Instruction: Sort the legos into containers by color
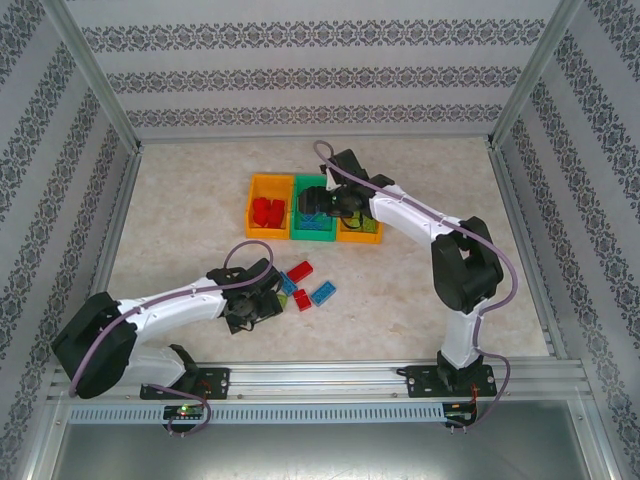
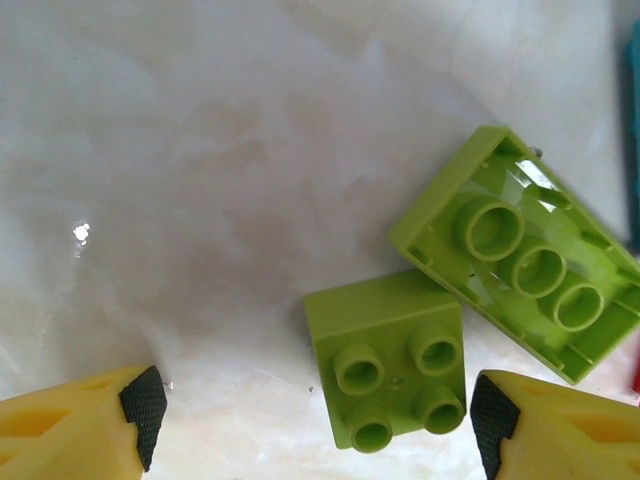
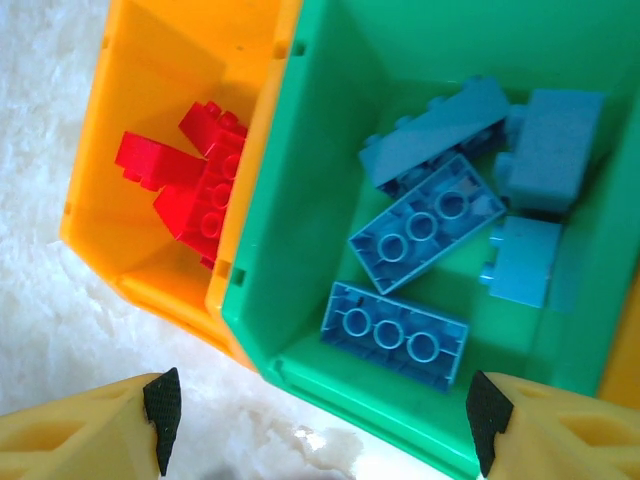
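Observation:
A small lime green lego (image 2: pixel 390 360) lies studs-up on the table between the fingers of my left gripper (image 2: pixel 320 420), close to the right pad (image 2: pixel 493 425) and well clear of the left one. The jaws stand open. A longer lime lego (image 2: pixel 520 250) lies upside down just beyond it. My right gripper (image 3: pixel 325 420) hangs open and empty over the near wall of the green container (image 3: pixel 300 140), which holds several blue legos (image 3: pixel 395 335). The left orange container (image 3: pixel 150 90) holds red legos (image 3: pixel 195 190).
Loose red bricks (image 1: pixel 300 271) and blue bricks (image 1: pixel 322 293) lie on the table right of my left gripper (image 1: pixel 258 303). The right orange container (image 1: pixel 358 236) holds lime bricks, partly under my right gripper (image 1: pixel 335 203). Patterned walls and metal posts ring the table.

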{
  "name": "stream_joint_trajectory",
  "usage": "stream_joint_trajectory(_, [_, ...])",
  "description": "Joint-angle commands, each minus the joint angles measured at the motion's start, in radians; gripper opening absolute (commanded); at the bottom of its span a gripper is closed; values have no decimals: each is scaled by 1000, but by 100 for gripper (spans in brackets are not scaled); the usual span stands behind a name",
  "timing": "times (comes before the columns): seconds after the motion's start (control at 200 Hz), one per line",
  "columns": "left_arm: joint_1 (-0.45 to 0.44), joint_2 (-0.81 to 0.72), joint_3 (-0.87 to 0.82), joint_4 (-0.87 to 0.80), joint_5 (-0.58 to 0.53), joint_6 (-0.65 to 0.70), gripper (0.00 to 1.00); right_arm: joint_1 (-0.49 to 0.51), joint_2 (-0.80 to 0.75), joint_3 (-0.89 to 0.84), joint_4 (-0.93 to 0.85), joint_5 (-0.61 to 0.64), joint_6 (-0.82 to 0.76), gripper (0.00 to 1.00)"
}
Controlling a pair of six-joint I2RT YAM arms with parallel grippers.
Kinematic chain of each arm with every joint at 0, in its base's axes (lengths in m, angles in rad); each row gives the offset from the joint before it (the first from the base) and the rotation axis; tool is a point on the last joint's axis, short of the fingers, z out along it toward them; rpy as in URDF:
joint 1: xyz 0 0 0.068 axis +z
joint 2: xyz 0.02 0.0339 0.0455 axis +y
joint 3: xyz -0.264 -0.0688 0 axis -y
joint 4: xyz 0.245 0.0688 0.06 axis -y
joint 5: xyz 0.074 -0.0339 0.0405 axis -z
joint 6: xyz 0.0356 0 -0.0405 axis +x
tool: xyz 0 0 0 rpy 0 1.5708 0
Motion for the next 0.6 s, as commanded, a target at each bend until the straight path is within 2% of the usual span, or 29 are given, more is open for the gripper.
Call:
stream_joint_trajectory(0.0, [-13,20,2,10,-18,-28,80,-13,-44,-31,29,-21,-20,78])
stream_joint_trajectory(0.2, [-13,58,19,29,-24,-28,79,-18,-49,-60,37,-29,-26,79])
stream_joint_trajectory(0.45, [-13,106,20,47,-32,-23,64,-20,-67,-102,41,-20,-30,79])
stream_joint_trajectory(0.595, [-9,108,16,48,-51,-11,61,-25,-98,-125,36,-13,-40,79])
